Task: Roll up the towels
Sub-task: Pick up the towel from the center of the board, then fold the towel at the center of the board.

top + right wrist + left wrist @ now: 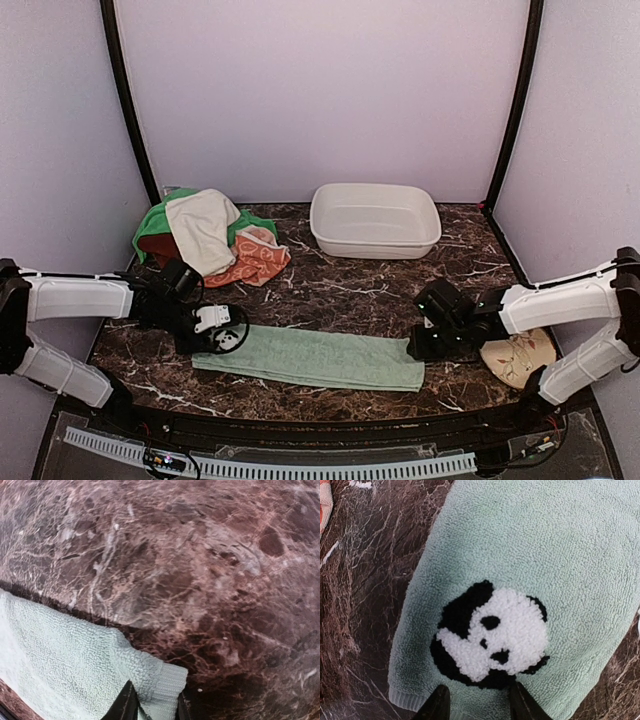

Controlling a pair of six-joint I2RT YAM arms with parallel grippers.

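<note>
A pale sage-green towel (310,358) lies flat as a long strip across the front of the table. Its left end bears a black-and-white panda patch (492,635). My left gripper (222,338) is open over that end, its fingertips (439,706) spread either side of the towel's hem just below the panda. My right gripper (415,348) is at the towel's right end, shut on the ribbed corner (167,685), which fills the gap between the fingers. A heap of bright green (152,225), cream-white (205,228) and orange swirl-patterned (255,262) towels lies at the back left.
A white plastic basin (375,220) stands at the back centre. A round cream plate with a floral drawing (520,355) lies at the right front, partly under my right arm. Dark marbled tabletop (350,295) lies between the basin and the towel.
</note>
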